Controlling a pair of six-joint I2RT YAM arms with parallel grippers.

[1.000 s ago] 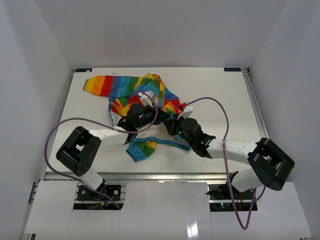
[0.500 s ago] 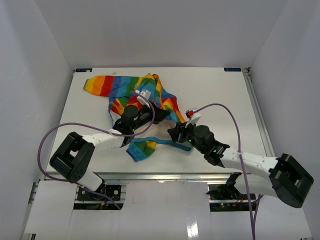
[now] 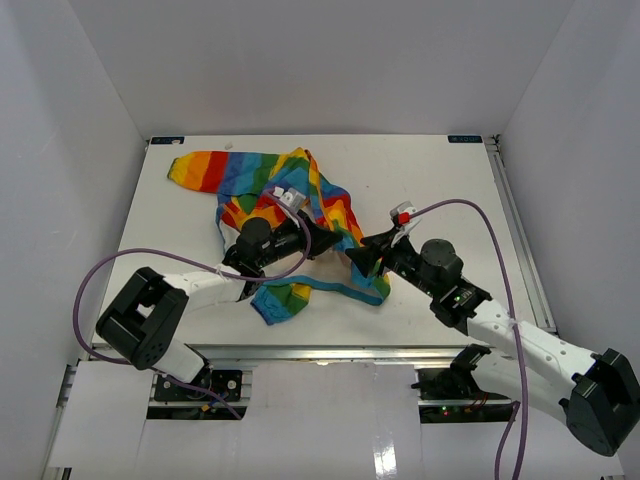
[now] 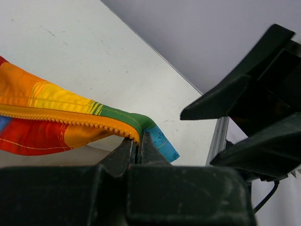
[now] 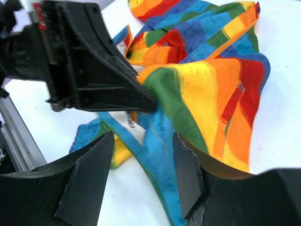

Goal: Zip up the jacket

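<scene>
My left gripper [image 4: 139, 144] was pinched shut on the jacket [image 4: 42, 94] at its zipper edge, with the orange teeth [image 4: 61, 120] running off to the left and the blue trim [image 4: 164, 143] just past my fingertips. My right gripper [image 5: 143, 137] stood wide and held nothing, its fingers [image 5: 89, 179] on either side of a trimmed fold near the left gripper. The jacket lay crumpled on the table [image 3: 450, 190], left of middle, with one sleeve [image 3: 205, 170] stretched toward the far left corner.

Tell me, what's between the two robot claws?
Only the jacket: the left gripper pinches its zipper edge, the open right gripper faces its blue trim. Clearest in the right wrist view.
</scene>
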